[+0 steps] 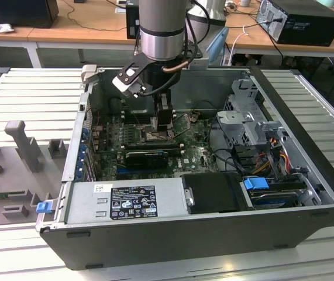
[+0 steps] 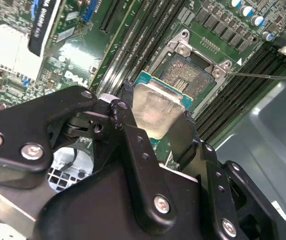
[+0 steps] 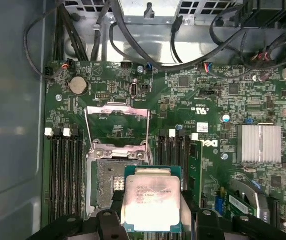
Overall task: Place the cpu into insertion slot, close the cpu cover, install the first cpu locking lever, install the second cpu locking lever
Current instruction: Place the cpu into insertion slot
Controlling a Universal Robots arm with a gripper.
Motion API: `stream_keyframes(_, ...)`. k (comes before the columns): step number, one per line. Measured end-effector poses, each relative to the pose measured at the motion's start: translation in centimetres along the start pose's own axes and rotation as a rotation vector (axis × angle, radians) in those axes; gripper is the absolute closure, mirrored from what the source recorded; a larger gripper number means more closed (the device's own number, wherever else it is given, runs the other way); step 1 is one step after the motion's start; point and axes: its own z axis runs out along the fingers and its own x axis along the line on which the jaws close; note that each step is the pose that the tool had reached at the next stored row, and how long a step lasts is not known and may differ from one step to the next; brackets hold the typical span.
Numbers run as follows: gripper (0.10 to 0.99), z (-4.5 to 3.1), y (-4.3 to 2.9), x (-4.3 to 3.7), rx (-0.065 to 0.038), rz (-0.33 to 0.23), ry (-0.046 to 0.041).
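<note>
Black pincer (image 2: 155, 120) clenches the silvery-grey square cpu (image 2: 158, 105), which overlaps one corner of the dark, gold-tinged insertion slot (image 2: 185, 75), off-centre, edges roughly parallel.

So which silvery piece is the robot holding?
The cpu, the smooth flat square in the gripper; the ribbed heatsink and round coin battery sit on the board.

The chip (image 3: 150, 197) has a smooth, silvery metal face that throws back a bright glare. The fingers (image 2: 132, 145) are matt black, plastic by the look of them, studded with shiny steel screws. The socket (image 3: 106, 181) is a dark, gold-tinged field of pins inside a black plastic rim. Its cover (image 3: 116, 109) is thin polished metal. The circuit board (image 3: 213, 100) is glossy green, and the counter (image 1: 32, 88) is pale ribbed metal.
</note>
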Motion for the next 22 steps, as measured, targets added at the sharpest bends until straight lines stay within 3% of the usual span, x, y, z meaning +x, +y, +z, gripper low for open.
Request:
stream_keyframes(7,0.561,1.92,-0.18,0.96,0.0,-0.002,0.0006)
stream_keyframes(11,0.561,2.42,-0.26,1.21,0.0,-0.002,0.0006)
stream_keyframes(12,0.561,2.85,-0.71,1.39,0.0,0.001,0.0003)
stream_keyframes(17,0.561,3.58,-0.79,1.81,0.0,0.002,0.0011)
stream_keyframes(19,0.561,4.37,-0.83,2.09,0.0,0.002,0.0011)
stream_keyframes(22,0.561,4.81,-0.95,2.32,0.0,0.001,0.002)
